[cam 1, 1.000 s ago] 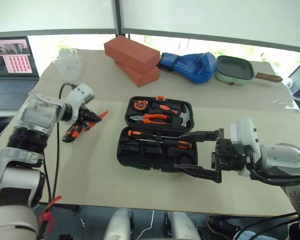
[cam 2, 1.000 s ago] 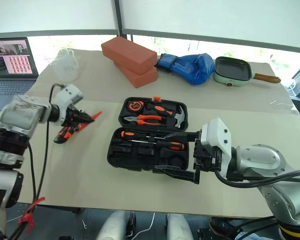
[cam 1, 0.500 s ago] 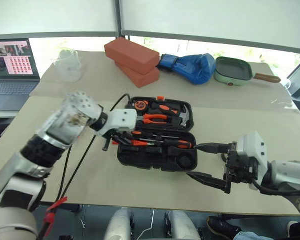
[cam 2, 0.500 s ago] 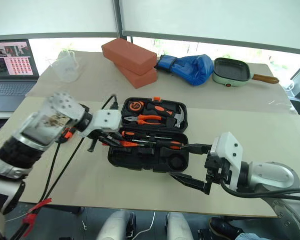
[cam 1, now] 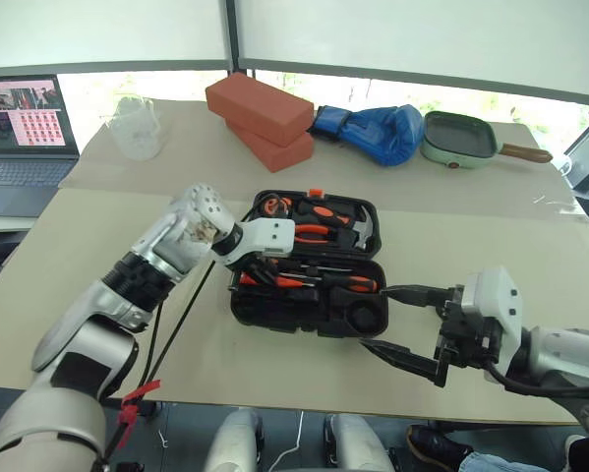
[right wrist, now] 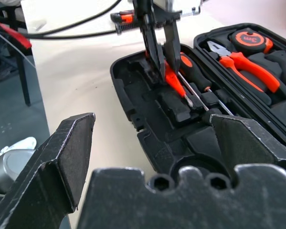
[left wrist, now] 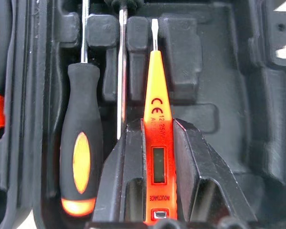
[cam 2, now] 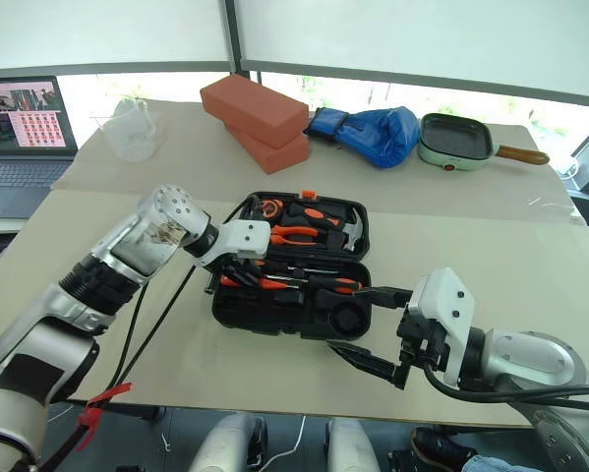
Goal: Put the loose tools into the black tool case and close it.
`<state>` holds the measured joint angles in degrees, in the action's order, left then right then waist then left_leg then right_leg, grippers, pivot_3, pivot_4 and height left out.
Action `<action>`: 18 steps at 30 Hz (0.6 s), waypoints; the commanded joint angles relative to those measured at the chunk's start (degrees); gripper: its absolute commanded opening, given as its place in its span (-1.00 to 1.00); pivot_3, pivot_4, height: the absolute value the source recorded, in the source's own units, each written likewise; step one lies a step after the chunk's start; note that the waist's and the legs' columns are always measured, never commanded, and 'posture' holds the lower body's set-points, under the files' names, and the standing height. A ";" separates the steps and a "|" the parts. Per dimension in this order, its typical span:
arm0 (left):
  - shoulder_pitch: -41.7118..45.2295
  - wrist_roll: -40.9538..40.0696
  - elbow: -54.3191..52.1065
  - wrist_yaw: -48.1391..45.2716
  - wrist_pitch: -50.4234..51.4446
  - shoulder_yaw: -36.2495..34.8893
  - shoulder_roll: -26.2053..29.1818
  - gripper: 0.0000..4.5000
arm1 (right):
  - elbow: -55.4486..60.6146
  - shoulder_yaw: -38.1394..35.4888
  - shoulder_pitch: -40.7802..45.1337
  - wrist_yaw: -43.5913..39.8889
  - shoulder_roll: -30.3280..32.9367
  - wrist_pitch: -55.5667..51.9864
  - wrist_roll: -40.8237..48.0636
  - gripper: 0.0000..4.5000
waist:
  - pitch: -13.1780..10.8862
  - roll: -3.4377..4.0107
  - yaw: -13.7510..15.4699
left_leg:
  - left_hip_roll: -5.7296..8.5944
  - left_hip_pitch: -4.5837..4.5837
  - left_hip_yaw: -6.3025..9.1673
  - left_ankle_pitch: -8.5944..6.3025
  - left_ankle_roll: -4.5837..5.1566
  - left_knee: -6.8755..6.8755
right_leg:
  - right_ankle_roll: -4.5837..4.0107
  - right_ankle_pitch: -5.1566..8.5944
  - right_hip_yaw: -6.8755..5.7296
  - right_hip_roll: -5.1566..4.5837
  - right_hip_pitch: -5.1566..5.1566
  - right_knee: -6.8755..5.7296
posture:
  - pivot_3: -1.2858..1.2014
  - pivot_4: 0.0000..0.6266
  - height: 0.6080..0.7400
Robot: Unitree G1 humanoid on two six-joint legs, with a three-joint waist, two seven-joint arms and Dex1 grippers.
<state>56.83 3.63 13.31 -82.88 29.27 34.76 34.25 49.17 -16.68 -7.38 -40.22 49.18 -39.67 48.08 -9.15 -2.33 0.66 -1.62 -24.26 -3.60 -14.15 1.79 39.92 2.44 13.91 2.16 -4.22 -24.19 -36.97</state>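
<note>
The black tool case [cam 1: 304, 320] lies open in the middle of the table. Pliers, a hammer and a tape measure sit in its far half. A black-and-orange screwdriver [left wrist: 80, 157] rests in a slot of the near half. My left gripper [cam 1: 258, 272] points steeply down into that near half, at its left end. It is shut on a slim orange tester screwdriver [left wrist: 154, 90], whose tip lies along an empty slot. My right gripper [cam 1: 400, 323] hovers open by the case's front right corner, holding nothing. An orange-and-black tool [right wrist: 126, 18], seemingly the utility knife, lies on the table left of the case.
Two red bricks [cam 1: 260, 108], a blue boxing glove [cam 1: 373, 128] and a green pan [cam 1: 461, 138] line the far side. A clear beaker [cam 1: 137, 126] and a laptop [cam 1: 24, 128] stand far left. A black cable [cam 1: 176, 324] hangs from my left arm across the table.
My left gripper has swung from the table's left side over to the case, tipping downward with the orange screwdriver still in it. The right gripper has drawn back slightly and stays open.
</note>
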 commanded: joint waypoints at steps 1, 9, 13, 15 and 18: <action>0.57 1.14 0.52 -0.39 -0.99 -0.22 -0.44 -0.83 | 1.32 -1.64 0.72 1.17 0.13 0.29 1.49 1.00 | 0.00 0.00 0.00 | -0.01 0.00 0.00 0.00 0.00 0.00 | 0.00 0.00 0.00 0.01 0.00 0.00 | 0.03 -0.52 0.98; 0.69 1.31 3.30 0.70 -1.77 -1.14 -3.11 -0.83 | 1.44 -1.56 1.09 2.59 0.59 -0.22 2.53 1.00 | 0.01 0.01 0.06 | 0.01 0.01 0.02 0.00 0.01 0.02 | 0.01 -0.01 0.00 -0.02 0.03 0.00 | 0.03 -0.52 0.98; 0.45 1.92 4.08 -0.07 -2.51 -0.64 -2.79 -0.83 | 1.32 -1.67 0.78 2.82 0.66 -0.07 2.63 1.00 | 0.01 0.02 0.15 | 0.02 0.01 0.04 0.00 0.01 0.02 | 0.02 -0.01 -0.01 -0.03 0.04 0.00 | 0.03 -0.52 0.98; 0.24 2.17 3.96 -0.62 -2.57 -0.45 -2.27 -0.83 | 1.32 -1.84 0.52 2.89 0.56 0.06 2.62 1.00 | 0.01 0.02 0.11 | 0.02 0.01 0.04 0.00 0.01 0.04 | 0.02 -0.01 -0.01 -0.03 0.05 0.00 | 0.03 -0.52 0.98; 0.55 1.82 3.90 -1.01 -1.51 -0.97 -2.27 -0.61 | 1.26 -1.92 0.26 2.86 0.43 0.25 2.54 1.00 | 0.01 0.02 0.03 | 0.01 0.01 0.05 0.00 0.01 0.04 | 0.02 -0.01 -0.01 -0.01 0.04 -0.01 | 0.03 -0.52 0.98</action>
<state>56.83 4.89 17.33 -83.37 27.33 34.39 31.80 49.17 -16.70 -7.11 -37.87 49.24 -39.71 49.79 -9.13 -2.31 0.69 -1.61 -24.25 -3.56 -14.15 1.81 39.96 2.46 13.90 2.16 -4.23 -24.16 -36.99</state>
